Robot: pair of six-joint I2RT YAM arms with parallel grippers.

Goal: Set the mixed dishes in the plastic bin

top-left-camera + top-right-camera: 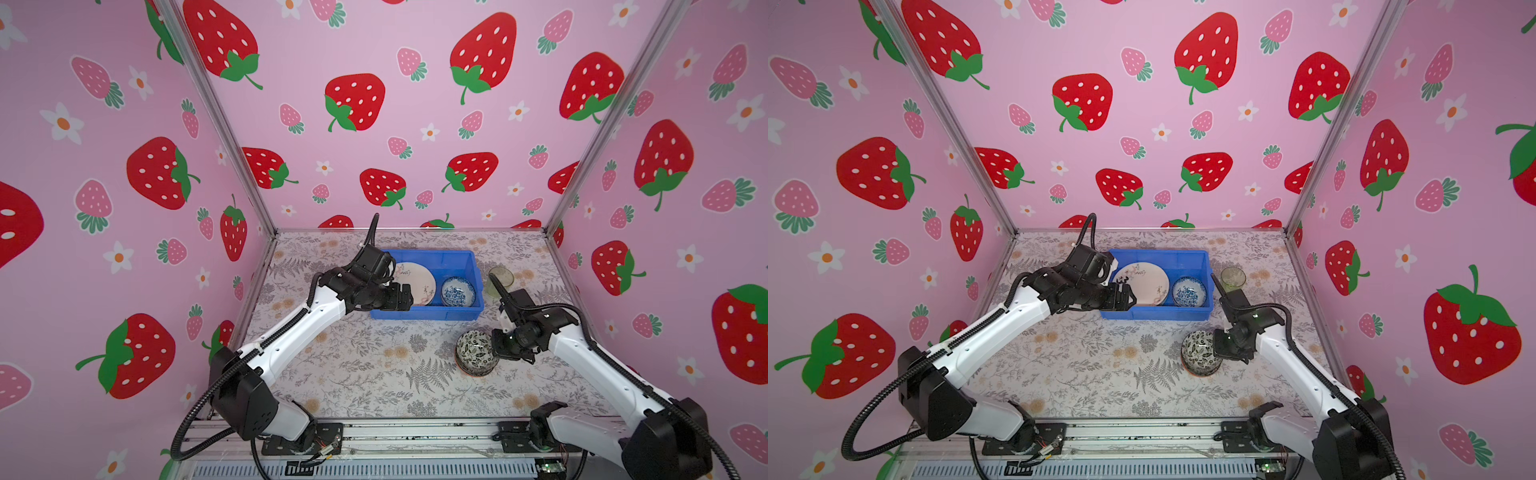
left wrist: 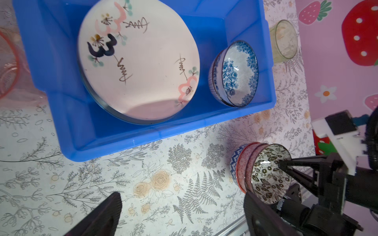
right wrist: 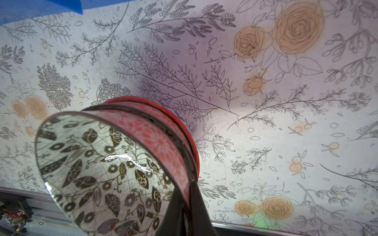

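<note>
The blue plastic bin (image 1: 428, 313) (image 1: 1158, 312) holds a cream plate with a black "3" (image 1: 417, 280) (image 2: 139, 67) and a blue flowered bowl (image 1: 458, 291) (image 2: 235, 73). In front of the bin to the right is a nest of three bowls with the black-white bowl (image 1: 473, 351) (image 3: 98, 169) on top. My right gripper (image 1: 494, 345) (image 3: 184, 204) is shut on that bowl's rim, one finger inside and one outside. My left gripper (image 1: 405, 297) (image 2: 182, 196) hangs open and holds nothing, over the bin's front left corner.
A green tumbler (image 1: 500, 280) (image 2: 283, 40) stands on the table right of the bin, behind my right arm. A pink tumbler (image 2: 6, 65) shows left of the bin in the left wrist view. The floral table (image 1: 353, 374) ends at a metal rail in front.
</note>
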